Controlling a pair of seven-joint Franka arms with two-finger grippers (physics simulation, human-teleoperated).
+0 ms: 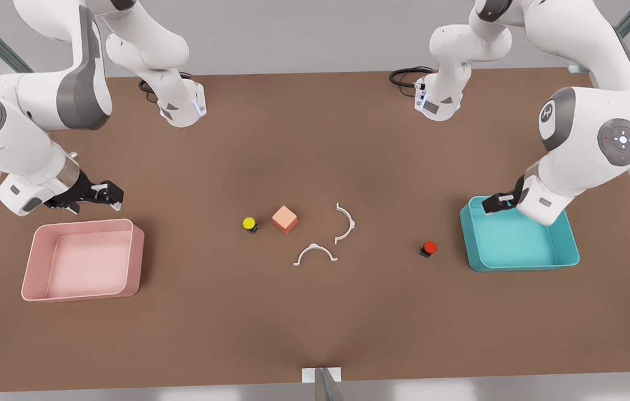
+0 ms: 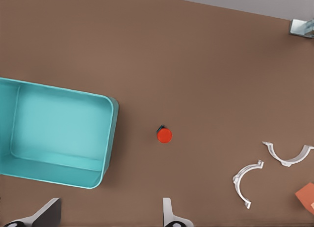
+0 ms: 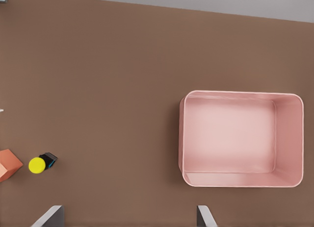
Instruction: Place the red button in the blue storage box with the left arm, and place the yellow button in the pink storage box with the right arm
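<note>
The red button [image 1: 429, 248] [image 2: 164, 135] sits on the brown table just to the front view's left of the teal-blue storage box [image 1: 565, 262] [image 2: 109, 138]. My left gripper [image 1: 494, 203] [image 2: 109, 218] hovers open over that box's far-left corner, holding nothing. Near the table's middle stands the yellow button [image 1: 249, 224] [image 3: 37, 164], beside an orange cube. The pink storage box [image 1: 137, 256] [image 3: 180, 138] lies empty at the front view's left. Just behind the pink box's far edge hangs my right gripper [image 1: 108, 197] [image 3: 128, 218], open and holding nothing.
An orange cube [image 1: 284, 219] [image 3: 7, 164] stands right of the yellow button. Two white curved clips [image 1: 344, 223] [image 1: 315, 255] lie between the cube and the red button. Both arm bases stand at the table's far edge.
</note>
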